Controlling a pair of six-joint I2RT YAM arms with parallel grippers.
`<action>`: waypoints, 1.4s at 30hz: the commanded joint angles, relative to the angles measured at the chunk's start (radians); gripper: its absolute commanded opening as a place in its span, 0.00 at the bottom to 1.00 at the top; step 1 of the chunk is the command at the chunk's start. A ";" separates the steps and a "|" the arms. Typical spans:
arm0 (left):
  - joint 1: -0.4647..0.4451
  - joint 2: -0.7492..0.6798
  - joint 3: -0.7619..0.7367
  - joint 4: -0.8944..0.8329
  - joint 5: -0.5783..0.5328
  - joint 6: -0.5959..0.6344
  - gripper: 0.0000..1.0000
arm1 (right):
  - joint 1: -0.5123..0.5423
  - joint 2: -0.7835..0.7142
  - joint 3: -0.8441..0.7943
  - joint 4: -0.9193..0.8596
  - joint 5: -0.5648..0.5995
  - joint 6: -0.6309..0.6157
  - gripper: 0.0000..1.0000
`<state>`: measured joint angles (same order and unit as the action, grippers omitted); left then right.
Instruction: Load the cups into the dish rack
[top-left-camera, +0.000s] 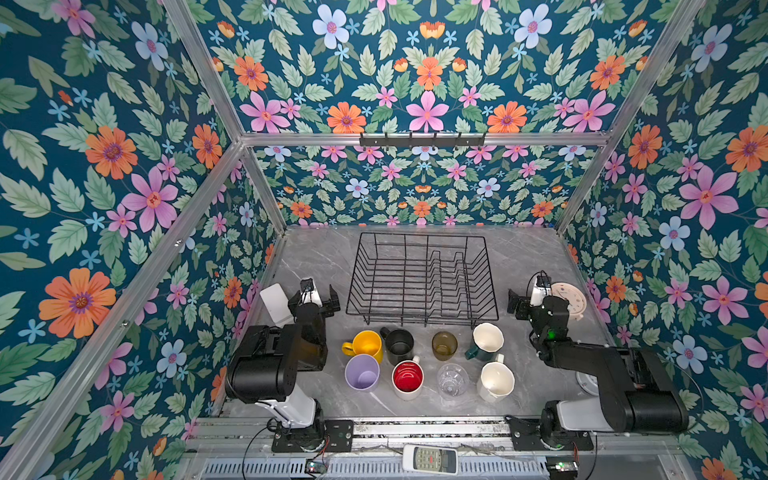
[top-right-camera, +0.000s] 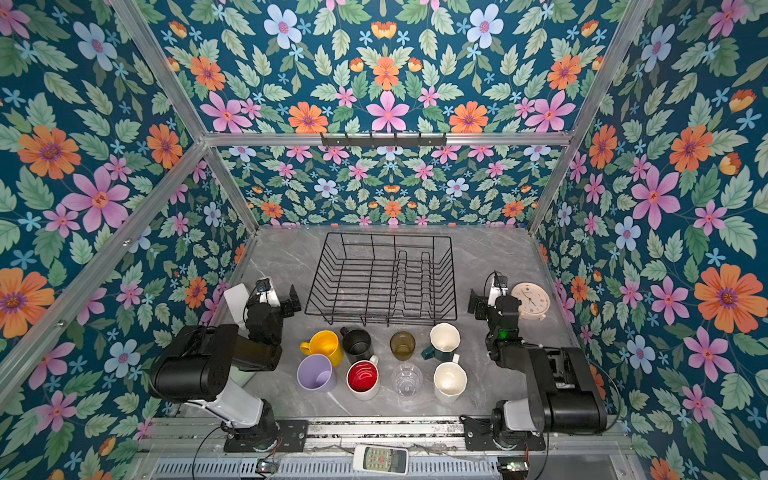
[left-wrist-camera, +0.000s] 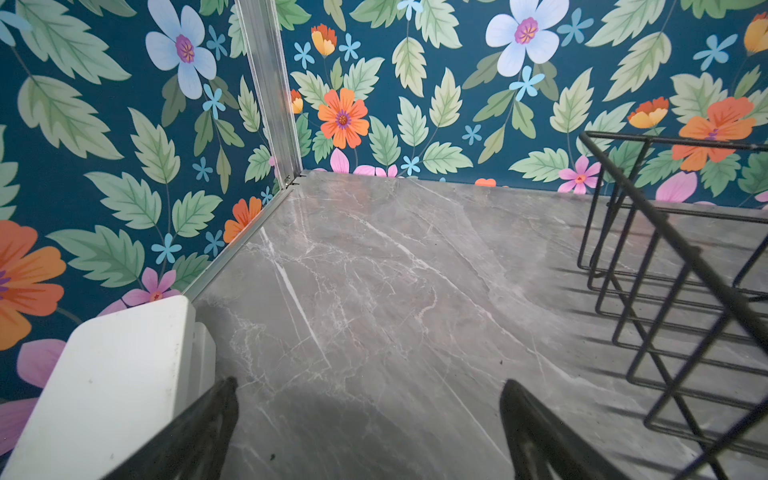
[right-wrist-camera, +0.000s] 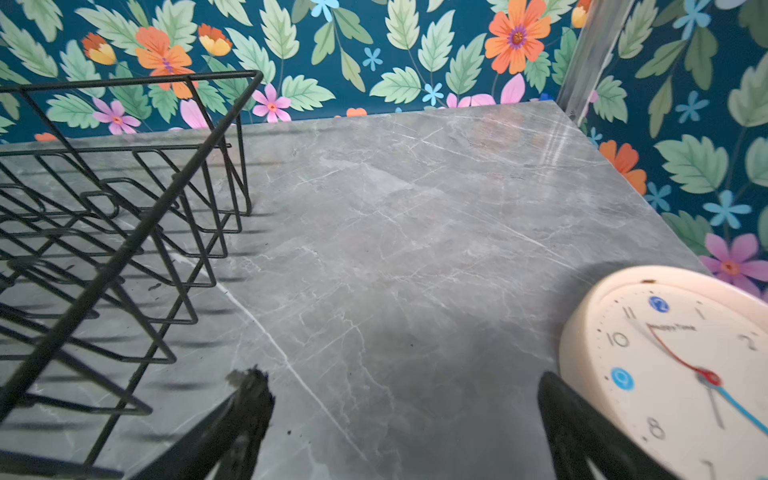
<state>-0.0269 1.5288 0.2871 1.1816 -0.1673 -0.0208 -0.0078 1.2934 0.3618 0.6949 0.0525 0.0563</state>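
In both top views nothing is loaded yet. Your dish rack (top-left-camera: 419, 278) sits bare on the far middle of the marble table (top-left-camera: 316, 257), and all eight cups stand upright in two rows just near of it. The far row, left to right, is the yellow mug (top-left-camera: 368, 345), black mug (top-left-camera: 400, 345), amber tumbler (top-left-camera: 444, 345) and green-and-white mug (top-left-camera: 487, 338). The near row is the lilac tumbler (top-left-camera: 362, 372), white-and-red mug (top-left-camera: 407, 378), clear glass (top-left-camera: 452, 380) and white mug (top-left-camera: 496, 381). By my reading, the whole job lies ahead of you.

Your left gripper (top-left-camera: 319, 296) hangs left of the rack and your right gripper (top-left-camera: 527, 297) right of it, both spread wide and holding nothing. The cups are packed close, so the outer ones look easiest to reach. A white box (top-left-camera: 276, 303) stands by the left wall and a clock (top-left-camera: 567, 299) by the right wall.

In the left wrist view, your fingertips (left-wrist-camera: 224, 395) stand wide apart over bare marble. The white box is just beside one finger and the rack's left wall rises on the other side. Open table runs to the far left corner. No cup shows here.

In the right wrist view, the fingers (right-wrist-camera: 253, 395) are likewise apart and empty. The clock crowds one finger; I cannot tell if they touch. The rack's right wall stands on the other side, with open table to the far right corner. Mind the clock when you swing, and clear the rack rim when you lift a cup in.
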 joint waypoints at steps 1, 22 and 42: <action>-0.006 -0.120 0.080 -0.231 -0.067 -0.024 1.00 | 0.003 -0.152 0.148 -0.413 0.116 0.150 0.99; -0.004 -0.654 0.512 -0.991 0.130 -0.203 0.98 | 0.069 -0.562 0.514 -1.617 -0.297 0.379 0.69; -0.003 -0.690 0.461 -0.958 0.324 -0.208 0.99 | 0.697 -0.544 0.505 -1.957 0.031 0.800 0.54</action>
<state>-0.0319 0.8436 0.7486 0.2058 0.1432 -0.2356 0.6537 0.7326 0.8768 -1.2304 0.0082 0.7662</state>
